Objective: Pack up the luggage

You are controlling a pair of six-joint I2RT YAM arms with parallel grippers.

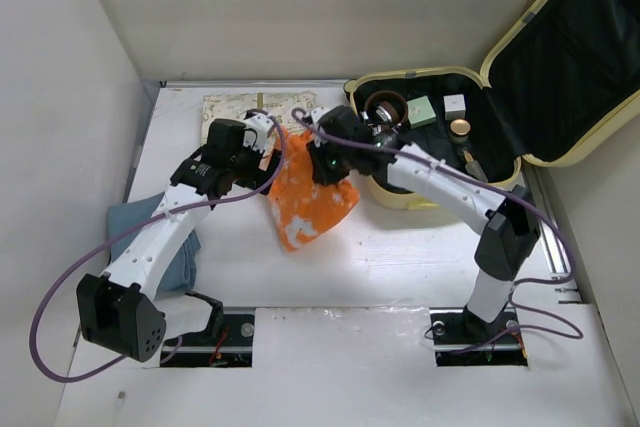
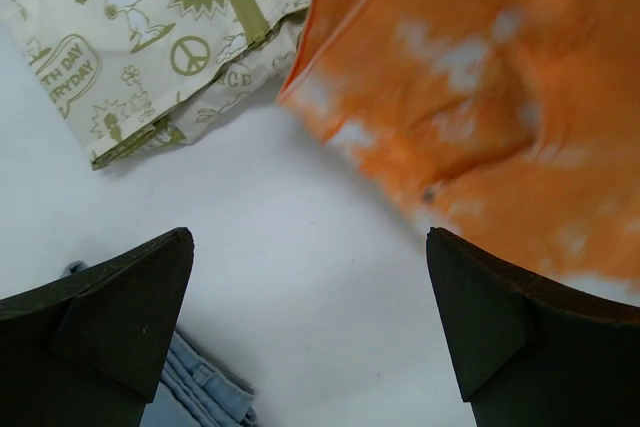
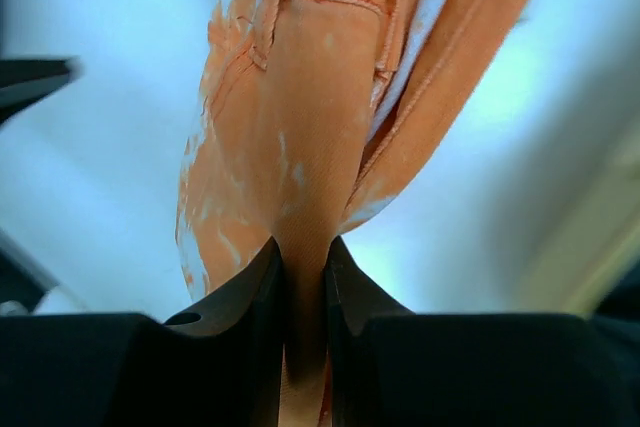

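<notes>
White surface [image 1: 400, 257] walled in by pale panels, both arms reaching out from the near edge. At the far right of it, the luggage [image 1: 410, 197], pale yellow, lying open with its lid tipped back against the wall. Inside the black lining: a round brown thing [image 1: 383, 107], a green box [image 1: 420, 110], a small white box [image 1: 455, 104], a copper-coloured cap [image 1: 460, 128] (plus something slim near the right wall, too small to name).

Looks like the carry step for one garment. In the right pincer [image 3: 303, 257], narrowed to a slit, a fold of the orange cloth [image 1: 310, 202], pinched between the pads, the rest trailing down just left of the luggage's front wall. Over bare white, between that cloth and a cartoon-printed bag [image 2: 150, 37], the left pincer [image 2: 308, 239], spread wide and gripping nothing; blue denim [image 1: 150, 237] beneath its arm.

Next, by the look of it: lift enough to clear the rim, swing right over the lining, let go clear of the boxes. Printed bag and denim not yet packed.
</notes>
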